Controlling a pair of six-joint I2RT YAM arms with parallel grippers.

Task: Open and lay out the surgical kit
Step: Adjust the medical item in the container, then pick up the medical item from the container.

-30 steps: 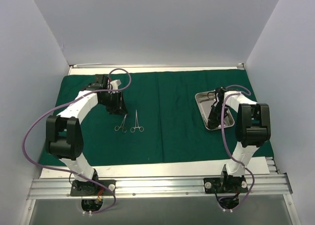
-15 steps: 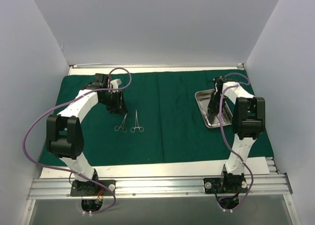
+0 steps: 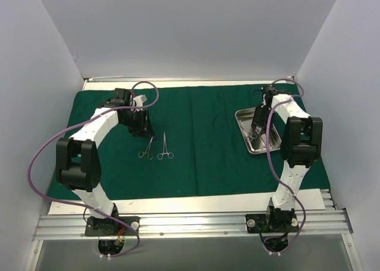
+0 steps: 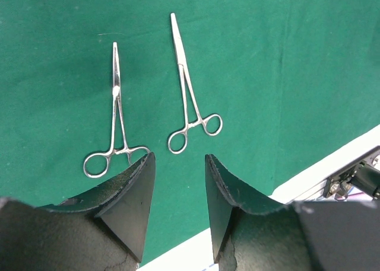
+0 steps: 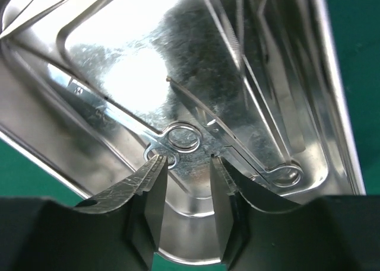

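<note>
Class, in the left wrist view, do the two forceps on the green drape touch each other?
No, the first forceps and second forceps lie apart, bare drape between them.

The drape [image 3: 208,164] is lying spread out flat. Two forceps [image 3: 146,148] [image 3: 165,147] are lying side by side on its left half, rings toward the near edge and tips pointing far. The tray [image 3: 240,116] is sitting on the drape's right half, toward the far edge. Several instruments [image 5: 261,105] are lying in it, seemingly overlapping. The left gripper [image 3: 141,130] is hanging close by the forceps, and the right gripper [image 5: 187,164] is hanging over the tray.
</note>
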